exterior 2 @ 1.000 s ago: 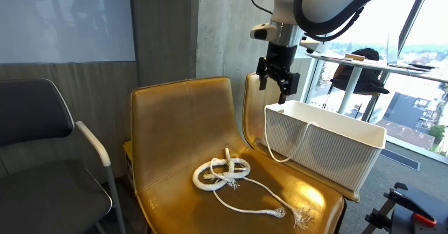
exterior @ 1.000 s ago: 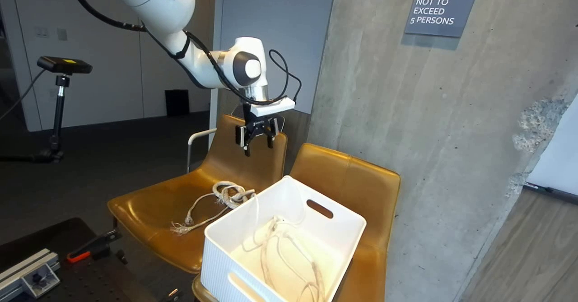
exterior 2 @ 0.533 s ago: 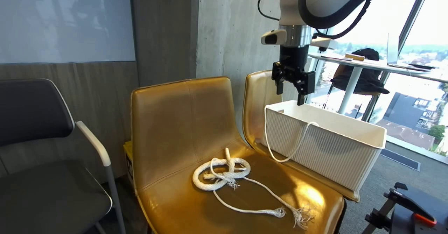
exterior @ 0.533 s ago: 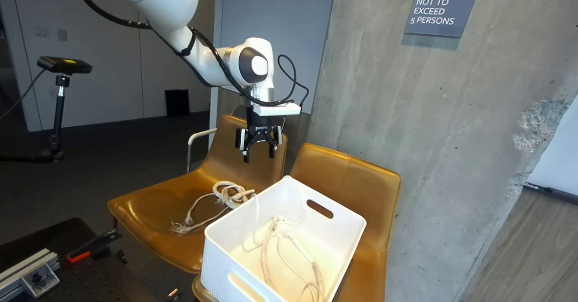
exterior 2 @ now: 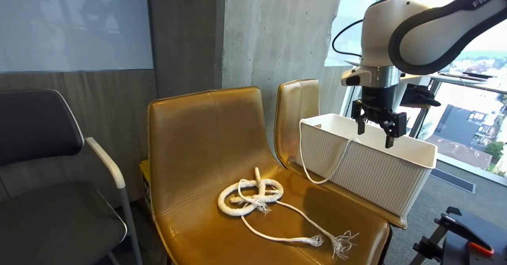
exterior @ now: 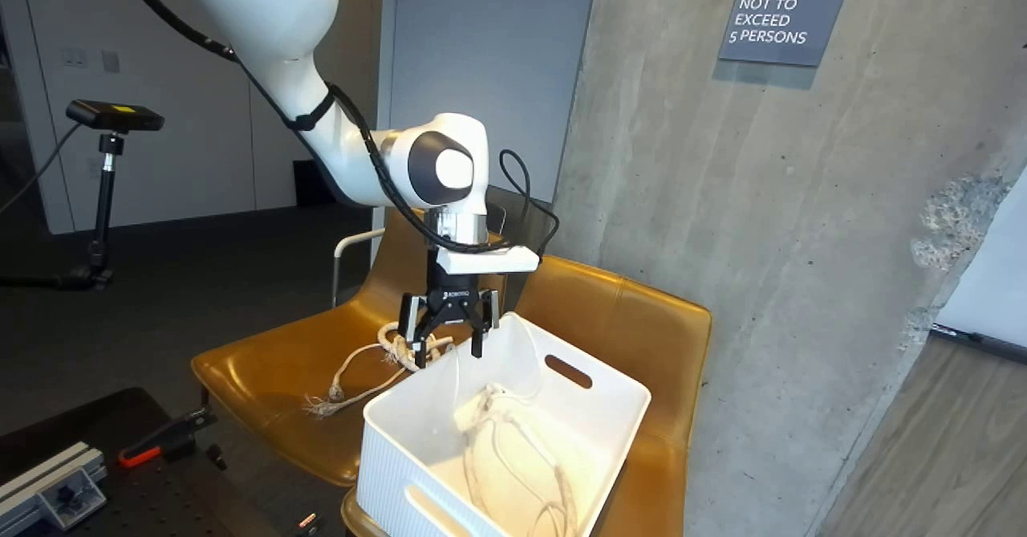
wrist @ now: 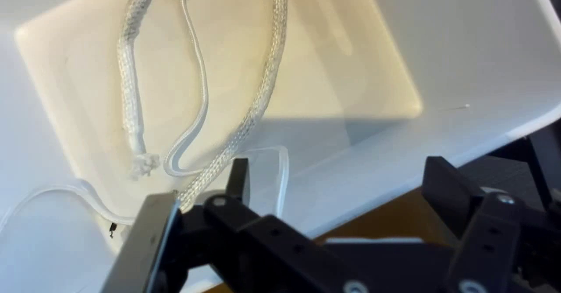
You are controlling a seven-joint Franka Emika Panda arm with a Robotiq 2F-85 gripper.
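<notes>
Rope (wrist: 280,30) lying inside a white bin (exterior: 381,465), with my hand (exterior: 448,356) hovering released near its rim

In the wrist view I am looking down into the bin, where the thick braided rope is curving across the bottom and one cut end is fraying. The tall walls are probably what is keeping it gathered there. My fingers (wrist: 238,179) are standing well apart and gripping nothing: one is showing over the inside, hiding a stretch of rope, while its opposite is showing against the rim.

In an exterior view my hand is hanging by the long wall, though whether I am touching it I cannot tell. A tan chair (exterior: 642,312) is bearing the bin, and a concrete pillar (exterior: 762,224) is rising behind, likely limiting room on that side. Off in the lower corner, a dark surface (exterior: 176,493) is carrying a tool (exterior: 172,438) with an orange part.

In an exterior view a thin cord (exterior 2: 317,182) is looping down the ribbed outside, apparently sagging under its own weight, since both its sides are passing over the rim. A knotted rope (exterior 2: 259,197) is resting on the neighbouring seat (exterior 2: 190,233), frayed ends trailing. A grey chair (exterior 2: 35,126) is standing beyond that.
</notes>
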